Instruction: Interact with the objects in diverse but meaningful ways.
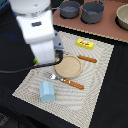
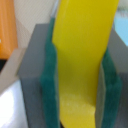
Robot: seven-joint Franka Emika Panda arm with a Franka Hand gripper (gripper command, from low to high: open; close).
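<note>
- Yellow fills the wrist view: the banana (image 2: 82, 55) sits squeezed between the two green pads (image 2: 50, 85) of the gripper (image 2: 80, 85), jaws clamped on it, both ends cut off by the frame.
- From the exterior view the gripper itself is hidden behind the white arm (image 1: 37, 30) — only a sliver of yellow peeks out at its lower edge, over the striped mat (image 1: 95, 75).
- On the mat, the round tan plate (image 1: 68, 66) lies just beside the arm, partly covered by it.
- Light blue cup (image 1: 47, 91) stands near the mat's front edge, apart from the plate.
- Flat yellow packet (image 1: 85, 44) lies toward the mat's far side.
- Two dark grey pots (image 1: 92, 12) sit on the brown counter beyond — a handle cropped, details blurred.
- Orange blur at the wrist view's edge: cannot tell what it is.
</note>
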